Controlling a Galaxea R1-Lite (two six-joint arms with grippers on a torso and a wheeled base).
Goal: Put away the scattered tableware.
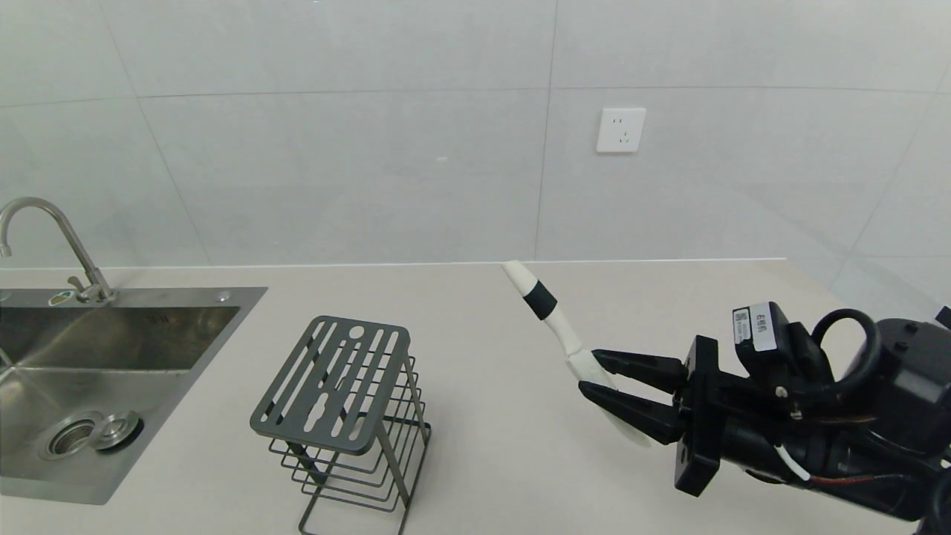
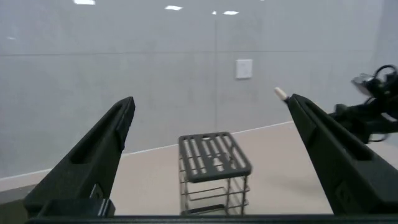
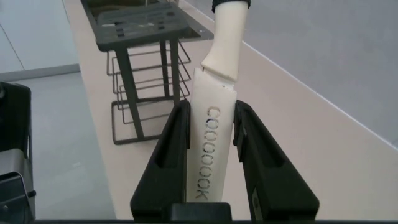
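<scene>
The right gripper (image 1: 591,371) is clamped on a white utensil (image 1: 562,332), held slanted above the bench (image 1: 490,446), to the right of the dark slotted rack (image 1: 334,386). The head view shows a black band near the utensil's far end. The right wrist view shows instead a row of letters in the flat part pinched between the fingers (image 3: 171,143), possibly a blade. In the left wrist view the left gripper (image 2: 210,102) stands wide apart, facing the rack. A sink (image 1: 148,327) sits at the bench's left.
</scene>
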